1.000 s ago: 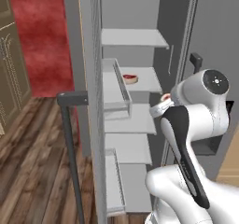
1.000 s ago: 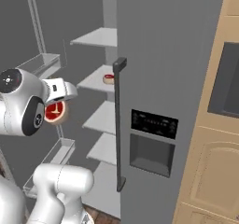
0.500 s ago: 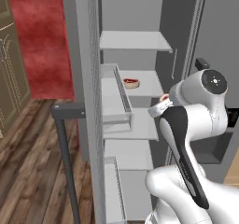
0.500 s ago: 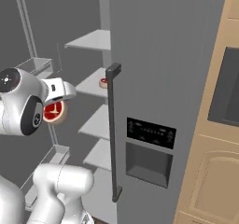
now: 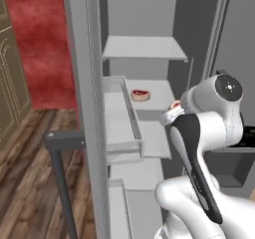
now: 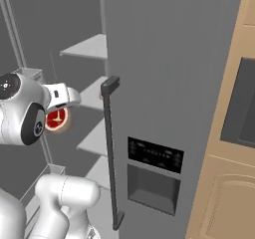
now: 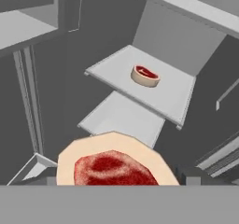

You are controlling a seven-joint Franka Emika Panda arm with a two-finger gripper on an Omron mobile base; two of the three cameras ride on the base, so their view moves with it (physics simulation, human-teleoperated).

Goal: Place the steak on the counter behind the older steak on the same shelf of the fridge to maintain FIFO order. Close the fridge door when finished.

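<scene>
Gripper [image 7: 116,183]: at the bottom of the hand view, its jaws spread wide around the steak [image 7: 114,164], which it carries; the fingertips are mostly hidden behind the meat.
Steak: also at left centre of the right base view, a red disc beside the arm's wrist, in front of the open fridge [image 6: 164,59].
Older steak [image 5: 140,94]: centre of the left base view, lying on a white middle shelf [image 5: 159,91], about halfway back.
Fridge door [image 5: 87,108]: swung open at left in the left base view, its rail-fronted bin [image 5: 122,118] jutting towards the shelves.
In the way: the shelf's front edge and the older steak lie between the carried cut and the back wall.
Dark bar handle [image 6: 112,148]: centre of the right base view, on the closed grey panel.
</scene>
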